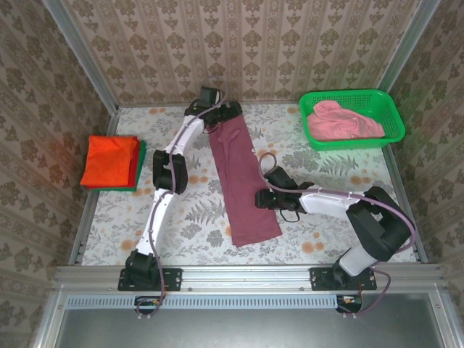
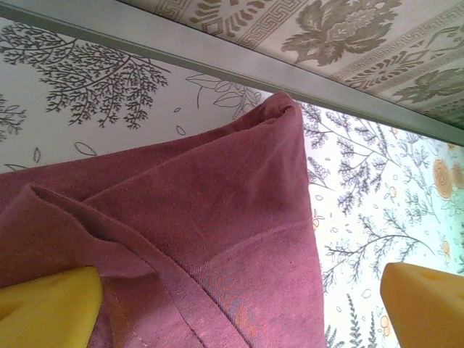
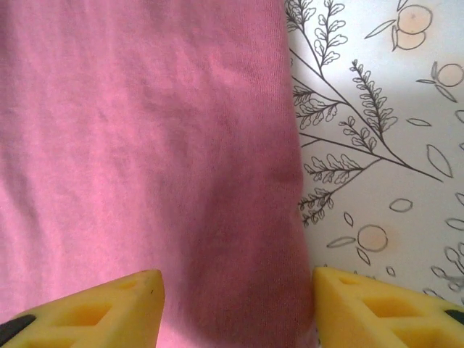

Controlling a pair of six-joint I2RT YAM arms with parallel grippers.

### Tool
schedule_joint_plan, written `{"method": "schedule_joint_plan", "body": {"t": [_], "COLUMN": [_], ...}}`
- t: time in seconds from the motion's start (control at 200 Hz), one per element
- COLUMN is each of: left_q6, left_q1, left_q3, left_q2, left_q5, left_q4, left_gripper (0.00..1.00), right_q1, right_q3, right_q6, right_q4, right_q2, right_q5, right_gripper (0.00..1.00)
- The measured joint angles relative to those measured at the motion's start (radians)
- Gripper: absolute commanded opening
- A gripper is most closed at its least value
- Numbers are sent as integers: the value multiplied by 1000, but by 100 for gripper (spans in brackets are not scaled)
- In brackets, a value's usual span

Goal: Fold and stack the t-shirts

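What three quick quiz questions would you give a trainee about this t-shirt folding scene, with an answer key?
1. True or false: the pink t-shirt lies inside the green basket.
2. Which colour of t-shirt lies directly under the orange t-shirt at the table's left edge?
3. The maroon t-shirt is: A) balled up in the basket; B) folded into a long strip mid-table; C) on top of the left stack.
Key: 1 true; 2 the red t-shirt; 3 B.
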Motion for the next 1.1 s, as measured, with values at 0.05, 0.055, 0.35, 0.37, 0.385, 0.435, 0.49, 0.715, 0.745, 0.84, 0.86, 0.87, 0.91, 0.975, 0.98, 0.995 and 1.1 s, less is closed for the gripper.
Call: {"method": "schedule_joint_plan", "body": {"t": [0.05, 0.055, 0.35, 0.37, 0.385, 0.435, 0.49, 0.715, 0.745, 0.84, 0.86, 0.87, 0.91, 0.975, 0.98, 0.995, 1.1], "left_q6": [0, 0, 53, 59, 67, 88, 116, 161, 161, 160, 160, 160, 157, 151, 150, 148, 130], "left_q1": [1, 1, -3, -3, -3, -2, -2, -8, -10, -33, -41, -45, -72, -129, -132, -151, -246], "left_q3": [-2, -3, -191, -203, -219, -275, -378, -1155, -1270, -1572, -1618, -1643, -1729, -1839, -1844, -1868, -1975], "left_q2": [-1, -1, -169, -187, -209, -278, -389, -1008, -1086, -1277, -1304, -1317, -1370, -1442, -1446, -1463, -1563], "left_q5": [16, 18, 57, 56, 55, 48, 35, -55, -74, -153, -171, -180, -217, -278, -282, -297, -385], "left_q4": [5, 5, -4, -8, -8, -8, 6, 286, 327, 397, 406, 406, 407, 403, 403, 405, 412], "left_gripper": [100, 100, 100, 100, 100, 100, 100, 100, 100, 100, 100, 100, 100, 100, 100, 100, 100], "right_q1": [0, 0, -16, -21, -26, -43, -60, -126, -132, -146, -149, -150, -153, -154, -154, -154, -158], "right_q3": [0, 0, 9, 15, 25, 65, 127, 507, 577, 756, 791, 811, 885, 999, 1005, 1027, 1170], "right_q6": [-4, -4, -58, -60, -62, -74, -83, -122, -126, -129, -129, -129, -128, -128, -128, -128, -119], "right_q4": [-8, -10, -8, -7, -7, -4, 2, -3, -8, -35, -45, -48, -69, -98, -98, -106, -158], "right_q2": [-24, -28, -94, -90, -83, -50, 0, 290, 340, 473, 499, 515, 573, 664, 669, 688, 813], "right_q5": [3, 4, 51, 53, 52, 53, 52, 3, -9, -44, -52, -56, -71, -92, -93, -96, -115], "right_gripper": [56, 56, 49, 49, 49, 49, 49, 49, 49, 50, 50, 50, 51, 51, 51, 51, 51]}}
